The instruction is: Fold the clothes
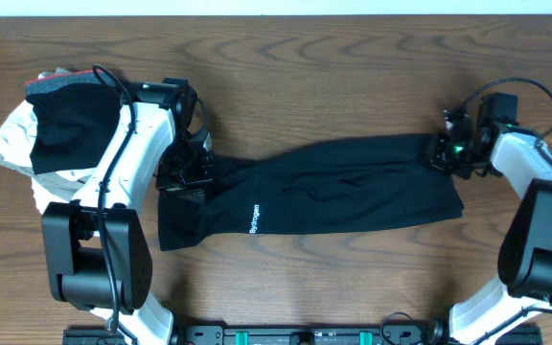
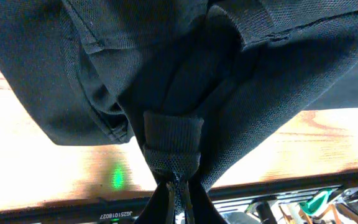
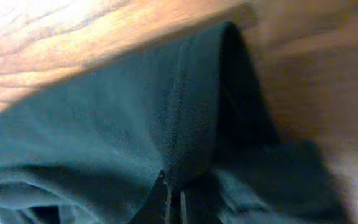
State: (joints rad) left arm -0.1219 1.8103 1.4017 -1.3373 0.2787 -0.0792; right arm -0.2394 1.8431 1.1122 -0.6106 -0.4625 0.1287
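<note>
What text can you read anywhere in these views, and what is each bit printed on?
"Sytrogen": white lettering on the black garment, running sideways in the overhead view; the first letter is too small to read with certainty.
White code on the dark bar at the bottom edge of the left wrist view: too small to read reliably.
Right wrist view: no text.

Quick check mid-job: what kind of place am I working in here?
Probably a robot test bench for folding laundry: a wood-grain table, the black garment stretched between the left gripper and right gripper, and a pile of other clothes off to one side.
</note>
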